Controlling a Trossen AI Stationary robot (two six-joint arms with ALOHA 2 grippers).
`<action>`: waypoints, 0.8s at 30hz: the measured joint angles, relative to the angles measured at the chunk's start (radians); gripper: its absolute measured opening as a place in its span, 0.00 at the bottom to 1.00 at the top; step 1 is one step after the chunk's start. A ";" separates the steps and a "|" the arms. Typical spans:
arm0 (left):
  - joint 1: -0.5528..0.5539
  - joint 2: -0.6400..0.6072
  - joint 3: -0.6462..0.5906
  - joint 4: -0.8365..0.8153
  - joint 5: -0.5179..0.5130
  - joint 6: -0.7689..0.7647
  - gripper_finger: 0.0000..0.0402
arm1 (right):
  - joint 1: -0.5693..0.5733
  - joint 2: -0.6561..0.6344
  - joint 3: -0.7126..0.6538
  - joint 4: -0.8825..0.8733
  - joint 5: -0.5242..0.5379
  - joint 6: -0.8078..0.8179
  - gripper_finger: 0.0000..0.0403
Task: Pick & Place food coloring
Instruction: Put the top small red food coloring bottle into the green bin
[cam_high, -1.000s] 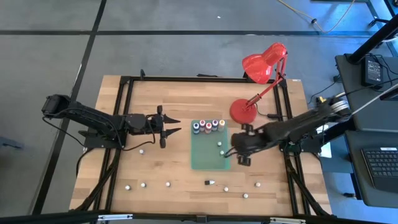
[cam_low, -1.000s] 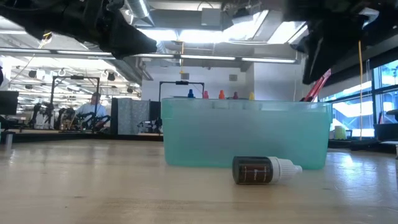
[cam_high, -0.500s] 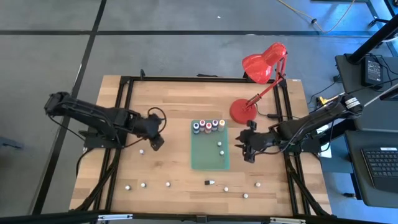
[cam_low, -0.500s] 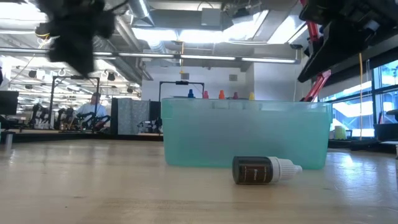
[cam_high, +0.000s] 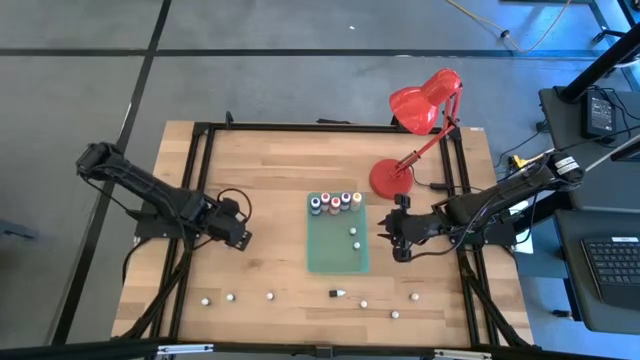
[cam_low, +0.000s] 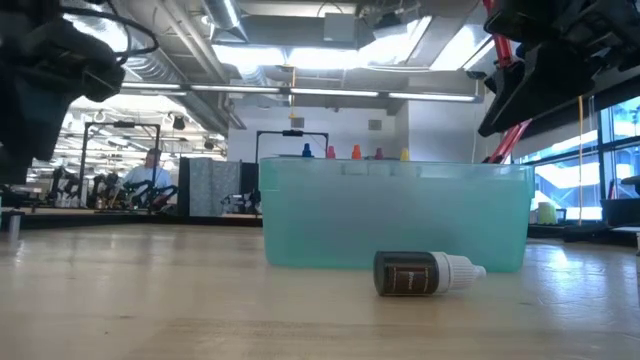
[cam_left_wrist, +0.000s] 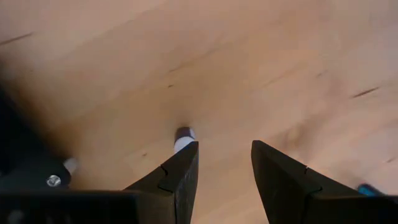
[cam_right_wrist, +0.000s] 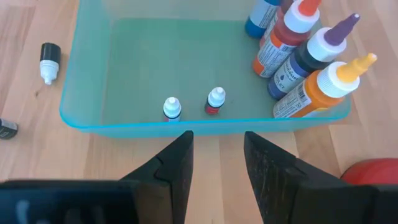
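High view: your left gripper (cam_high: 238, 232) sits over bare wood left of the green tray (cam_high: 330, 262); its fingers are too small to read here. Five bottles (cam_high: 334, 203) stand at the tray's far end.

Low view: one dark bottle (cam_low: 428, 273) lies on its side, cap pointing right.

Left wrist: fingers apart, a small bottle (cam_left_wrist: 182, 137) just beyond them, partly hidden.

Right wrist: your right gripper (cam_right_wrist: 214, 163) is spread, and two small bottles (cam_right_wrist: 172, 108) stand upright in the tray.

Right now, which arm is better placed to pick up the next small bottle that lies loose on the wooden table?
Left. Its open end effector points down at a tiny white-capped bottle close to its fingertips. The right end effector faces the translucent teal tray, away from loose bottles.
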 joint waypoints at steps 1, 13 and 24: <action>-0.008 0.000 -0.006 0.000 -0.002 -0.001 0.36 | 0.000 0.000 0.000 0.000 0.000 -0.007 0.36; -0.084 0.000 -0.074 0.006 -0.012 -0.214 0.36 | 0.000 0.000 0.000 0.000 0.000 -0.017 0.36; -0.112 0.000 -0.116 0.063 -0.017 -0.258 0.36 | 0.000 0.001 0.000 -0.001 0.000 -0.020 0.36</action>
